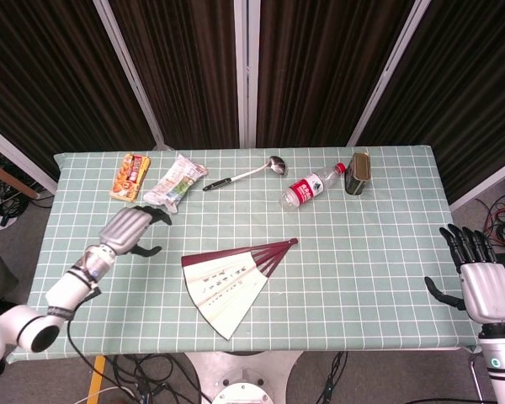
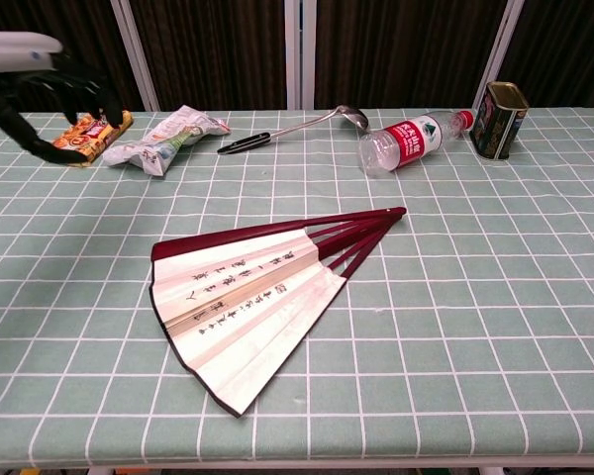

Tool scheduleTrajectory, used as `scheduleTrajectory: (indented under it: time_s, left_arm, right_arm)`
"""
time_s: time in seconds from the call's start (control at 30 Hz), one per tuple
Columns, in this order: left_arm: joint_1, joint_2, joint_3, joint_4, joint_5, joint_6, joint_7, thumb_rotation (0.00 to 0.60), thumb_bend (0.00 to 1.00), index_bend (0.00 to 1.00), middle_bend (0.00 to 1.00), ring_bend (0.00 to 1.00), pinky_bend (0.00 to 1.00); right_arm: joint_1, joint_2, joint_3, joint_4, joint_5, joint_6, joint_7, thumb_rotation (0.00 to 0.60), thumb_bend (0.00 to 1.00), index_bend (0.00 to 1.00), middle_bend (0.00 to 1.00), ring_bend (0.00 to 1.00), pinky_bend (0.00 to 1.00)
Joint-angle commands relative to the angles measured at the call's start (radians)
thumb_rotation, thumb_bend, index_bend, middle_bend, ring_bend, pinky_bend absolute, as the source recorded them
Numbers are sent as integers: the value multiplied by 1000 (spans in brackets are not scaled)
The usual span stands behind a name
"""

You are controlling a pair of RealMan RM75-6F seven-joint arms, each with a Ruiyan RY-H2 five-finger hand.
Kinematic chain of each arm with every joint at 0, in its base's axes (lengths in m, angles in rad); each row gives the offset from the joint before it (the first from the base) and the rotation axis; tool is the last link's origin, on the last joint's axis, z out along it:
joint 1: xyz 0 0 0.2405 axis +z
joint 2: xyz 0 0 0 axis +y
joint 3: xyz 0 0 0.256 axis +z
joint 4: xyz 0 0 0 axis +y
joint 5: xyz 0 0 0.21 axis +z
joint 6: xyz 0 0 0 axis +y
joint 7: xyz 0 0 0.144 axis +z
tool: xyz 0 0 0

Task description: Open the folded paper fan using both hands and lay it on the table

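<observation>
The paper fan point(image 1: 232, 279) lies spread open on the green checked table point(image 1: 370, 252), near the front middle, with cream leaves, dark red ribs and its pivot pointing back right. In the chest view the fan point(image 2: 252, 297) fills the centre. My left hand point(image 1: 133, 227) hovers left of the fan, apart from it, fingers curled loosely and holding nothing; the chest view shows the left hand point(image 2: 49, 94) raised at the upper left. My right hand point(image 1: 475, 269) is at the table's right edge, far from the fan, fingers spread and empty. It is outside the chest view.
Along the back of the table lie an orange snack packet point(image 1: 130, 176), a crumpled white wrapper point(image 1: 176, 181), a metal ladle with black handle point(image 1: 246, 175), a toppled plastic bottle with red label point(image 1: 311, 188) and a dark can point(image 1: 358, 172).
</observation>
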Motion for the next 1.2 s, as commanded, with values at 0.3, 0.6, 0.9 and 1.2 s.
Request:
scheduleTrajectory:
  time_s: [0.3, 0.6, 0.9, 1.2]
  left_arm:
    - [-310, -239, -12, 255, -267, -385, 17, 600, 309, 267, 304, 289, 373]
    - [-418, -328, 27, 342, -389, -400, 68, 600, 307, 267, 323, 334, 408]
    - [-493, -376, 120, 350, -551, -316, 207, 600, 309, 270, 343, 359, 423]
    - [-541, -437, 182, 346, -711, -202, 352, 600, 311, 343, 425, 452, 548]
  right_arm:
    - [1, 21, -2, -28, 3, -4, -7, 448, 233, 0, 43, 0, 0]
    - [0, 22, -3, -27, 15, -6, 0, 447, 233, 0, 43, 0, 0]
    - [1, 14, -3, -10, 23, -13, 22, 445, 233, 0, 43, 0, 0]
    - [-5, 8, -1, 3, 35, -7, 40, 446, 233, 0, 42, 0, 0]
